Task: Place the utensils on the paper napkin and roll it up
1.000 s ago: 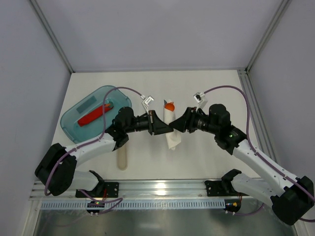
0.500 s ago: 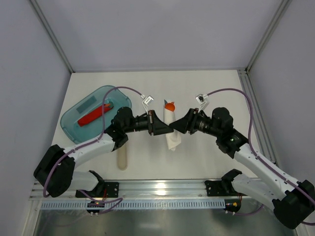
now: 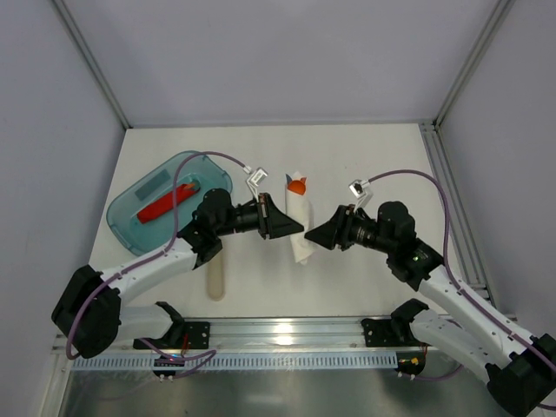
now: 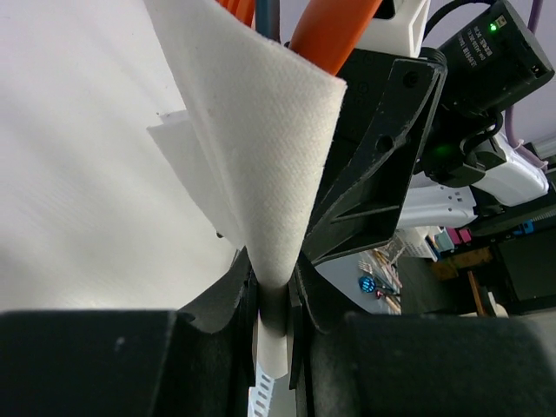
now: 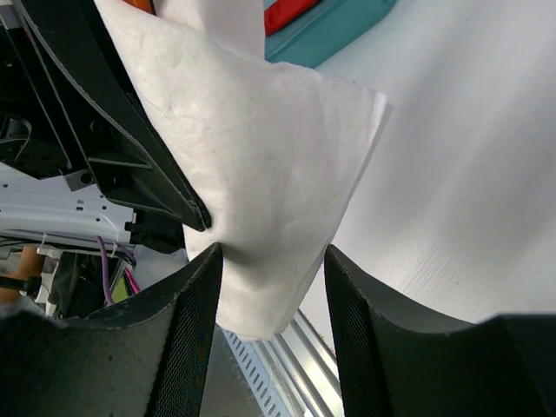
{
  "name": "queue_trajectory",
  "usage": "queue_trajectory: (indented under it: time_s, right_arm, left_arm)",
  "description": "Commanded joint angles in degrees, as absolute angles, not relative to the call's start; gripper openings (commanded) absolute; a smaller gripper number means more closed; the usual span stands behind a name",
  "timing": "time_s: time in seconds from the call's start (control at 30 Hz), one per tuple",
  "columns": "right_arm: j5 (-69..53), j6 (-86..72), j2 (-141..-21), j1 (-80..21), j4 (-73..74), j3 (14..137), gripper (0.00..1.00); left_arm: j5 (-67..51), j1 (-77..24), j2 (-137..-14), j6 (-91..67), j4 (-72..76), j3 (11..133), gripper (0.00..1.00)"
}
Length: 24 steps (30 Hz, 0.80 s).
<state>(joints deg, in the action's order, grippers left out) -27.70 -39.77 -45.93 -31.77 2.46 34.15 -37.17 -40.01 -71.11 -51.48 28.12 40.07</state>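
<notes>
The rolled paper napkin [image 3: 300,228], orange utensil [image 3: 298,185] poking out, lies right of the teal tray [image 3: 130,228]. Left gripper [image 3: 296,232] pinches its edge; right gripper [image 3: 314,236] straddles it, fingers [image 5: 187,339] released. Keep tension, tuck the loose flap snugly.

White napkin [image 3: 300,234], orange utensil [image 3: 298,185]

Both arms are built alike: white shells along the links, black housings at the joints and bulky black bases. A thin purple cable loops off each arm and runs to a small white bracket just behind the wrist. The left gripper [image 3: 294,228] and right gripper [image 3: 311,236] are matte black, their fingers flat wedge-shaped plates with triangular cut-outs. A green light glows on the right arm's black wrist housing.
</notes>
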Motion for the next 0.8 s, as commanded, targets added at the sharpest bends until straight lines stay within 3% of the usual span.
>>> queue_trajectory:
  time_s: [0.0,0.53,0.77]
  right_arm:
    - [-28.74,-39.37,-44.30,-32.08,2.20,33.58,0.52]
    - [-31.71,-39.63,-41.31,-32.43,-3.06,28.66,0.42]
    - [-33.83,-42.98,-39.47,-32.43,-14.65,24.26,0.25]
  left_arm:
    - [-35.68,-40.17,-68.82,-49.92,28.30,42.54,0.00]
    - [-35.24,-40.17,-67.68,-52.99,32.78,41.22,0.00]
    - [-37.62,-40.17,-67.24,-55.90,36.65,41.22,0.00]
